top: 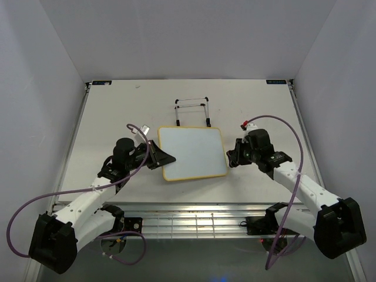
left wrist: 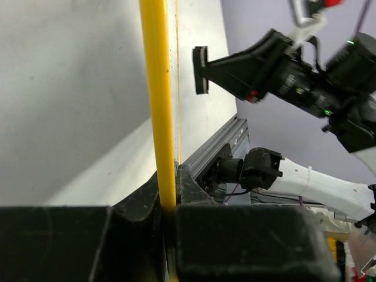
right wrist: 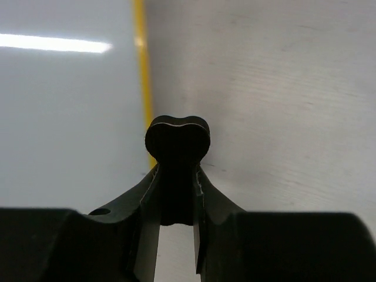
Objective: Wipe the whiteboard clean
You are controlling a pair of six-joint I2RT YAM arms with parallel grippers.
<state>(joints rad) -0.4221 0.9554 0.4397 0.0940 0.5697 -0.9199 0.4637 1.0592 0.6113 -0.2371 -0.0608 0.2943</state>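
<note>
— Left claw: what has it got?
— It is pinched on the left edge of the small rectangular whiteboard, plain white with a rounded yellow frame, held up at a tilt above the pale table.
— And the right claw?
— Clamped on a small black bone-shaped eraser, just beside the board's right edge. A thin wire stand sits behind the board.

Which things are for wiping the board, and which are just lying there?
For the job:
- the whiteboard, already blank
- the black eraser, held in the right gripper
- the left gripper, clamped on the board's yellow frame

Just lying about:
- the wire stand, behind the board
</note>
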